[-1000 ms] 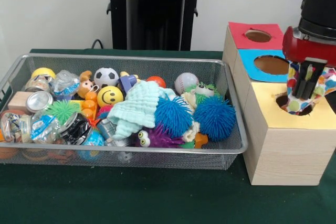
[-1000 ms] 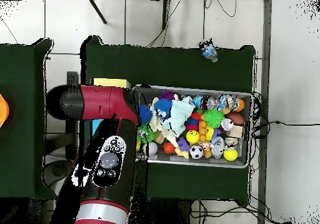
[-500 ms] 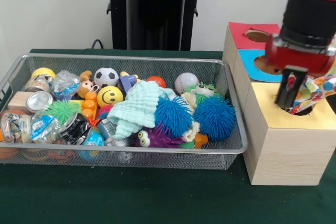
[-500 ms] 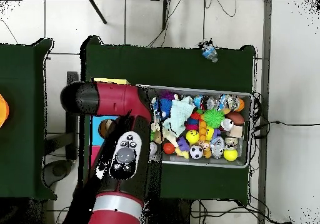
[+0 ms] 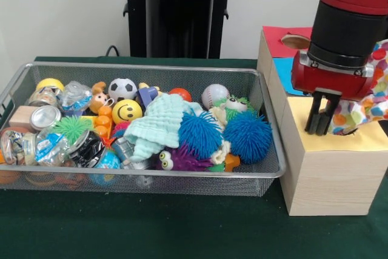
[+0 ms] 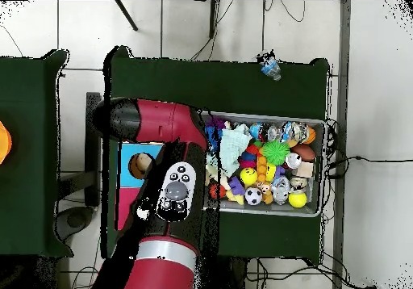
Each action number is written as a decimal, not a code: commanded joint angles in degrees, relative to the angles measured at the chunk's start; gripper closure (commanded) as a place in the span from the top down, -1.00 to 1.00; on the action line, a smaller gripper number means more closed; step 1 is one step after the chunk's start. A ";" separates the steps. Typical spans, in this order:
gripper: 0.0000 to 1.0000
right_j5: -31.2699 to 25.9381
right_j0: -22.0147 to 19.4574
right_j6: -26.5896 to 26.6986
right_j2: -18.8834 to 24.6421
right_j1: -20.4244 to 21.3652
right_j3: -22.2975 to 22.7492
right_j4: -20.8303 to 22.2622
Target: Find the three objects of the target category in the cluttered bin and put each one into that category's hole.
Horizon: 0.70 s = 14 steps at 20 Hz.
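A polka-dot cloth (image 5: 364,104) lies bunched over the hole of the yellow-topped box (image 5: 303,119), at the right. Part of it rises beside my wrist. My gripper (image 5: 324,130) hangs just left of it, above the box's top. It is closed, with nothing between the fingers. A mint green cloth (image 5: 159,122) lies in the middle of the wire bin (image 5: 151,67), among the toys. In the overhead view my arm (image 6: 173,193) covers the gripper and the yellow box.
Behind the yellow box stand a blue-topped box (image 5: 284,68) and a red-topped box (image 5: 297,40), each with a round hole. The bin holds blue spiky balls (image 5: 248,134), a smiley ball (image 5: 127,111), a soccer ball (image 5: 122,88), cans and several other toys.
My gripper has moved left toward the bin. The polka-dot cloth has stayed at the hole.
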<state>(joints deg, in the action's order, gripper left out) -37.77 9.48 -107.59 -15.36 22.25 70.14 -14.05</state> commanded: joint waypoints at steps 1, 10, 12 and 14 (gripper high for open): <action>-1.00 10.55 -4.78 -2.28 4.70 -13.79 -2.73 5.69; -1.00 6.85 -3.71 -3.94 3.82 -7.63 0.70 5.55; -1.00 3.90 -3.37 -3.57 3.33 -4.27 2.18 5.29; -1.00 1.43 -3.29 -2.83 3.17 -0.84 3.62 4.93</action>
<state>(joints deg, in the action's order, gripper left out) -40.29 9.24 -107.60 -15.34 21.99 68.62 -13.45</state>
